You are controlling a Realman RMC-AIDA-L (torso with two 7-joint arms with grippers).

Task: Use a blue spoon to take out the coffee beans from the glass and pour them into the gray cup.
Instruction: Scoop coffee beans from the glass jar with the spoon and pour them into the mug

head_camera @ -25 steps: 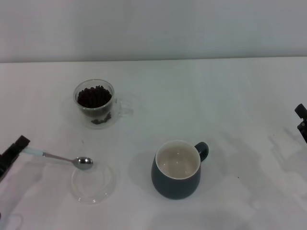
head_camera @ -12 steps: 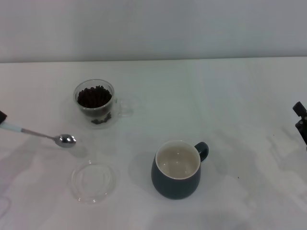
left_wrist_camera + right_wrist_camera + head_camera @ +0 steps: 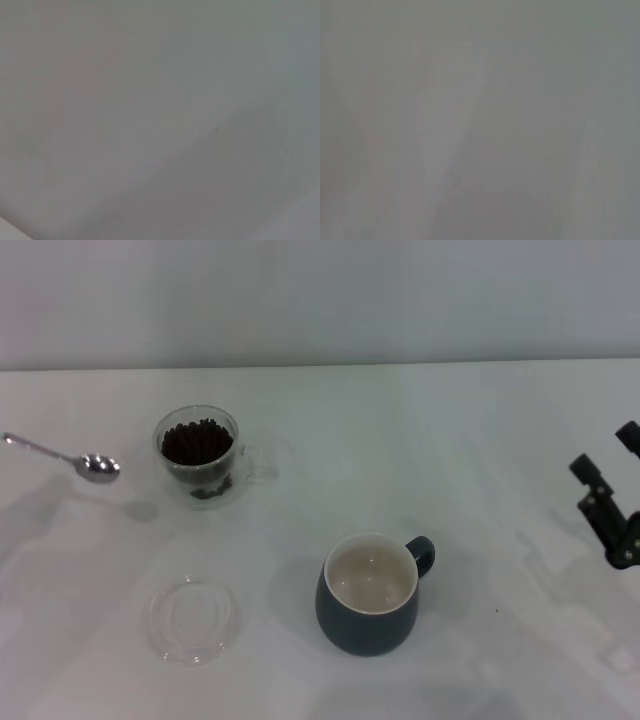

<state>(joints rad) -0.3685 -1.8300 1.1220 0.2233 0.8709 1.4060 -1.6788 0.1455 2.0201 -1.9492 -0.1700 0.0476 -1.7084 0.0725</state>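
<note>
White counter (image 3: 450, 440), pale wall | your right gripper (image 3: 612, 502) spread wide, empty | blue spoon (image 3: 70, 458) aloft beside glass (image 3: 200, 455), left gripper unseen.

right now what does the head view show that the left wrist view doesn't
Only the head view shows the task's things: the blue spoon held above the table beside the glass of coffee beans, the gray cup, a clear glass dish and the right gripper, open at the right edge. The left wrist view alone shows nothing nameable, just plain grey. Nothing recognisable is shared between them.

No legible text — anywhere.
</note>
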